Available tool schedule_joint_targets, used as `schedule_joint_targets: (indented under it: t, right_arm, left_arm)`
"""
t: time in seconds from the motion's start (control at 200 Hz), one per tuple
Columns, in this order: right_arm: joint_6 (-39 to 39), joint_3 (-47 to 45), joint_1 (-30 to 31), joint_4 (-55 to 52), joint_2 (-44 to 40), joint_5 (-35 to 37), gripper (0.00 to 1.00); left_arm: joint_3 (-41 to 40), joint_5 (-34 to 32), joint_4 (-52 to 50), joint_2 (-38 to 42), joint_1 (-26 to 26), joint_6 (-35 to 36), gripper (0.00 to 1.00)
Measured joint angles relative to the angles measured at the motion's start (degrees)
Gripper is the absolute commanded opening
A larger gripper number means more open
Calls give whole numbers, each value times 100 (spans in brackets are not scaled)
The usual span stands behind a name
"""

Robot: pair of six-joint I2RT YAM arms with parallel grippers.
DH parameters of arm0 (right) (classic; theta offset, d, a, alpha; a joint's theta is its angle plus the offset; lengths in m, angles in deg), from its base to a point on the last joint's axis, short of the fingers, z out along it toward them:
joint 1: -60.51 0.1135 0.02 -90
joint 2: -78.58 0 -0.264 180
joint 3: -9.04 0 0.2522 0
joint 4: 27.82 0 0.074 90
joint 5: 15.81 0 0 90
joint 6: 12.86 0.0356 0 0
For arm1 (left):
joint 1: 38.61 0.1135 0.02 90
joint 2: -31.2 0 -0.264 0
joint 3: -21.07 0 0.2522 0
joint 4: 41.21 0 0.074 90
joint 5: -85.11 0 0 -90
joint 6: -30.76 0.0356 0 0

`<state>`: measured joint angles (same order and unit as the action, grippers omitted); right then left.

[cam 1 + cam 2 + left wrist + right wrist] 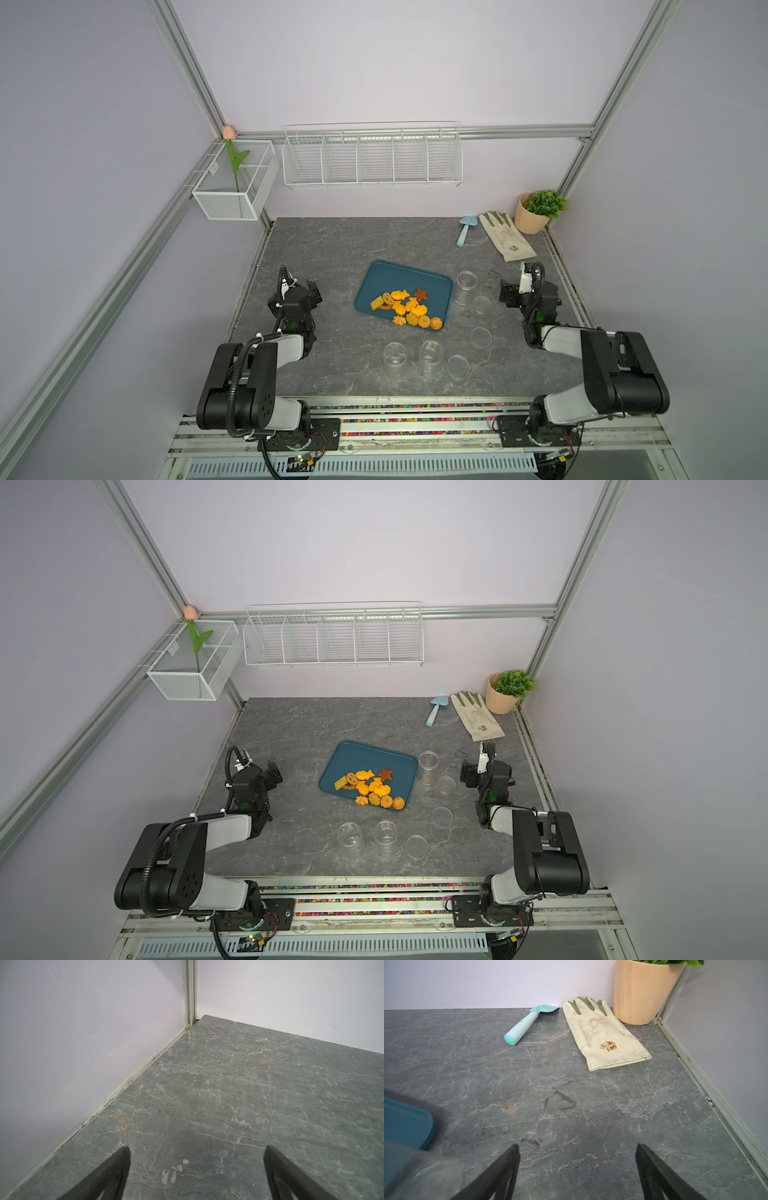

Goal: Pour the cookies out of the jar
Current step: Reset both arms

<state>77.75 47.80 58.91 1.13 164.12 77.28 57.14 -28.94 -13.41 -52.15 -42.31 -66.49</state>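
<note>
We see our left gripper (197,1148) spread wide over the tabletop (249,1084), holding nothing. Our right gripper (577,1145) gapes empty too, near a corner of the teal tray (404,1122). On that tray's near half the cookies (409,307) lie heaped together, and a clear empty jar (466,286) stands upright just beside it.
</note>
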Motion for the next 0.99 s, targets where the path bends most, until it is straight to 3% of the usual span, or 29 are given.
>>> schedule_joint_targets:
  t: [0.265, 0.805, 0.995]
  right_arm:
    - [-28, -22, 0, 52, 61, -24, 89]
    - [-240, -673, 140, 984, 107, -190, 89]
    - [-332, -841, 214, 1244, 107, -190, 89]
  left_arm:
    - [-7, 605, 671, -487, 39, 210, 99]
    - [-9, 1491, 890, -505, 66, 584, 99]
    - [-7, 1493, 885, -505, 72, 584, 99]
